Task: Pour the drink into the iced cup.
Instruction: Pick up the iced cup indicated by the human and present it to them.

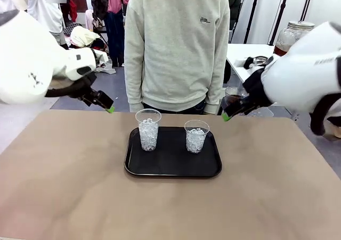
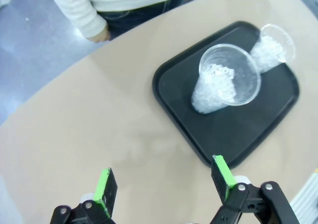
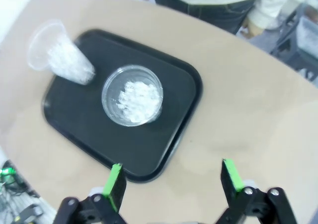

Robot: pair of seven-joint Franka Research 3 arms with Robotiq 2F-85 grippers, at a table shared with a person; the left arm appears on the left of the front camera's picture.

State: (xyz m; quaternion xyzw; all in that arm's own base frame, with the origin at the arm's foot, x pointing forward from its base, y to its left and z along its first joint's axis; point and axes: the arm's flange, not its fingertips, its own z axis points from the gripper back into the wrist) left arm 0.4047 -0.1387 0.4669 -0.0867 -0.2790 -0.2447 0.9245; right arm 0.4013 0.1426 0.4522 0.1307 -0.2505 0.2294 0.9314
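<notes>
Since neither pincer carries anything, you should count this pour as not yet begun. Starting at your left, the left gripper (image 2: 163, 178) hovers above the tan table (image 1: 80, 187) with its green pads spread wide and nothing between them. In the left wrist view the tray's corner lies just beyond the pads.

At the middle sits the black tray (image 1: 170, 165), and on it two clear plastic cups stand upright and apart. The taller cup (image 1: 148, 129) is on the left and the shorter cup (image 1: 196, 136) on the right. Both are loaded with crushed ice and neither shows any liquid, so you cannot tell from here which one the task means. Behind the tray a person (image 1: 178, 43) in a pale sweatshirt stands at the far edge, arms down.

Further right, the right gripper (image 3: 172, 175) hangs to the right of the tray, likewise wide and empty. Past that arm, well away on a white side table (image 1: 245, 54), stands the glass jar (image 1: 289, 38). Its metal lid is on and the amber-brown drink (image 1: 280, 50) sits low inside, though the arm hides part of it.

As you can judge, everything is left to do: the drink has to be brought to the tray, opened and tipped over the ice.
</notes>
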